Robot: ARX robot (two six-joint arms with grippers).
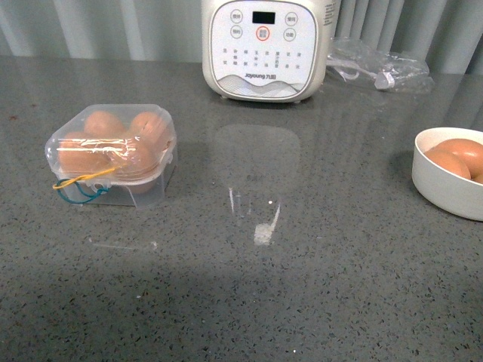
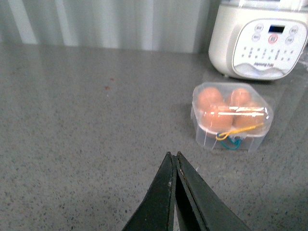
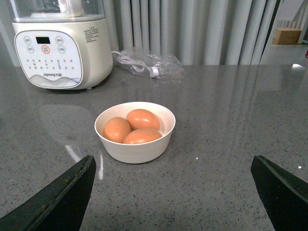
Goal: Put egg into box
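The clear egg box (image 1: 113,154) sits at the left of the grey counter with its lid down and several brown eggs (image 1: 103,124) inside; yellow and blue loops hang at its front. It also shows in the left wrist view (image 2: 232,115). More brown eggs (image 3: 142,119) lie in a round white bowl (image 3: 135,149), seen at the right edge of the front view (image 1: 445,185). My left gripper (image 2: 173,155) is shut and empty, well short of the box. My right gripper (image 3: 173,166) is open wide and empty, short of the bowl. Neither arm shows in the front view.
A white cooker with a button panel (image 1: 263,47) stands at the back centre. A crumpled clear plastic bag with a cable (image 1: 381,66) lies beside it at the back right. Grey curtains hang behind the counter.
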